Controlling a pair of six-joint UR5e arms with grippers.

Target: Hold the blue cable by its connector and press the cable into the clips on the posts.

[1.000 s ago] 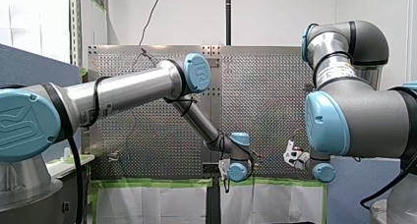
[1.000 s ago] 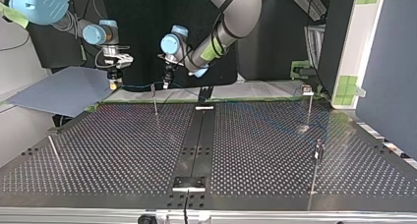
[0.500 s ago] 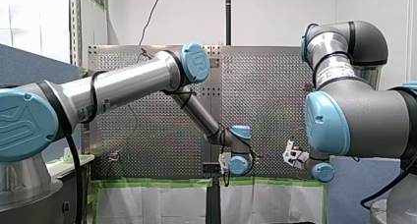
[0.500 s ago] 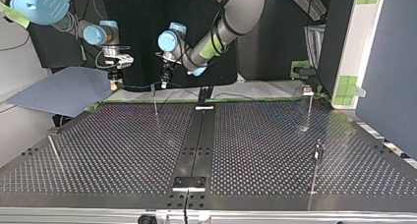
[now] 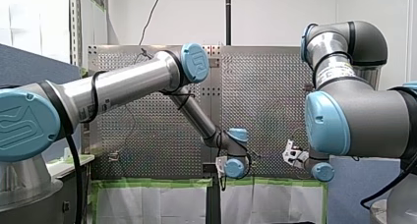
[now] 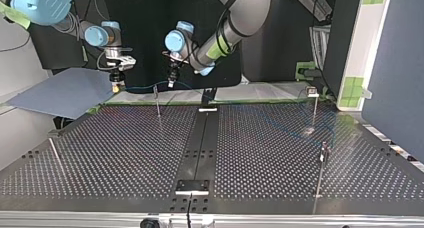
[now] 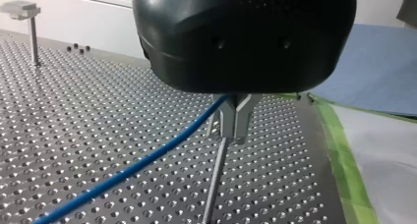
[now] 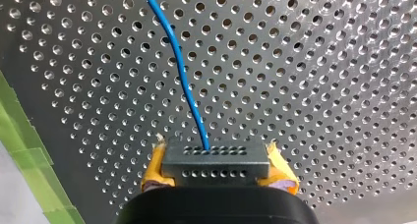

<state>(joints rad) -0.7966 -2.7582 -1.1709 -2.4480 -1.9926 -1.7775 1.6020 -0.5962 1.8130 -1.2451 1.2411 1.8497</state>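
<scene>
Right gripper (image 8: 216,166) clamps the connector (image 8: 215,157) between its yellow pads; the cable (image 8: 183,86) leads away ahead of it. Left gripper (image 7: 235,117) is pinched narrow on the cable, just above a post (image 7: 215,182). Step in hand, I judge: seating the cable on this post. Next, the left lowers straight down while the right holds the line taut.

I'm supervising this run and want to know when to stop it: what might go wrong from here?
First, my left gripper grips the blue cable close over a post; pressing down off-line may strike the post instead of seating the cable. Second, a pull along the cable might drag the connector out of the yellow pads of my right gripper.
</scene>
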